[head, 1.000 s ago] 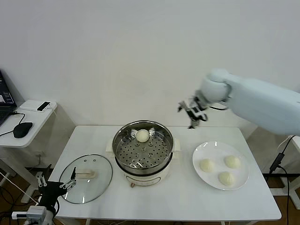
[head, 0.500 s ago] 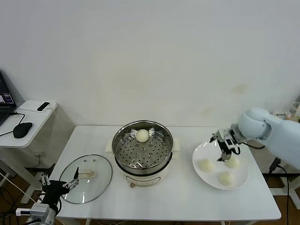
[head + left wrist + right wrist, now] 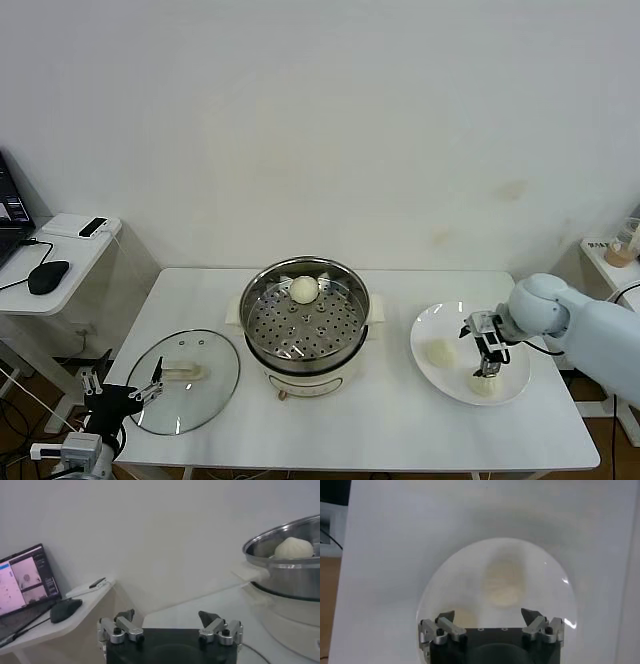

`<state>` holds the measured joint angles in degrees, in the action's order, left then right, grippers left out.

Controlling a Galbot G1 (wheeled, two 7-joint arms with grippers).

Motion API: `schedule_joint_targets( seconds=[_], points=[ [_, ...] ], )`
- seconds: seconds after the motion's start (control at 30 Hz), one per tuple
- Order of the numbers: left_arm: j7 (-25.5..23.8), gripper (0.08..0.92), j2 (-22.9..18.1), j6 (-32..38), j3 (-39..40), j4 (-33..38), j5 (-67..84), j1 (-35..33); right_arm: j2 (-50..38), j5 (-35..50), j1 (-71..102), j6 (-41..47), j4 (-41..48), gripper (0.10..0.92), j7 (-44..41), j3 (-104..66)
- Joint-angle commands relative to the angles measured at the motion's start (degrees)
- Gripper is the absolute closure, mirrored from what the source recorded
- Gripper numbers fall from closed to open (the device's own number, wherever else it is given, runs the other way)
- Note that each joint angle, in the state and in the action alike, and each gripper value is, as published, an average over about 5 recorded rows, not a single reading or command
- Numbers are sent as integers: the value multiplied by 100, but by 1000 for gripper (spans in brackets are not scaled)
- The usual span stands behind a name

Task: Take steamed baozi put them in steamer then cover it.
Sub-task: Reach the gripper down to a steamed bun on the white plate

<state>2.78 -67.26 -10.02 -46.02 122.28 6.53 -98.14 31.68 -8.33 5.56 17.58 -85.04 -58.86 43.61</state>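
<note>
The steel steamer stands mid-table with one cream-white baozi on its perforated floor; the left wrist view also shows this baozi over the steamer rim. On the white plate at the right I see two baozi. My right gripper hangs open low over the plate and hides what lies under it. In the right wrist view one baozi lies ahead of the open right gripper. The glass cover lies flat at the front left. My left gripper waits open beside it.
A side table at the far left carries a laptop, a black mouse and a small dark device. A second small table with a cup stands at the far right. The wall runs close behind the table.
My right arm swung from high behind the steamer down to the right. Its gripper now hangs low over the plate and covers one baozi. The left gripper shifted only slightly.
</note>
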Motion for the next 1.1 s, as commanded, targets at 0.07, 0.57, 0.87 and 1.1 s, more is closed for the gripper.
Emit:
schedule_joint_targets(
  seconds=[0.07, 0.57, 0.87, 1.1],
  points=[
    [-1, 177, 4, -1, -13, -17, -1, 12, 681, -176, 253, -27, 658, 203, 65, -215],
    [10, 177, -46, 5, -42, -71, -3, 32, 1088, -284, 179, 41, 1163, 203, 74, -95],
    [16, 177, -84, 8, -34, -104, -13, 51, 1165, -290, 139, 189, 1234, 333, 26, -48],
    [17, 177, -96, 11, -33, -102, -21, 51, 1080, -239, 33, 206, 1134, 464, -123, -33]
  ],
)
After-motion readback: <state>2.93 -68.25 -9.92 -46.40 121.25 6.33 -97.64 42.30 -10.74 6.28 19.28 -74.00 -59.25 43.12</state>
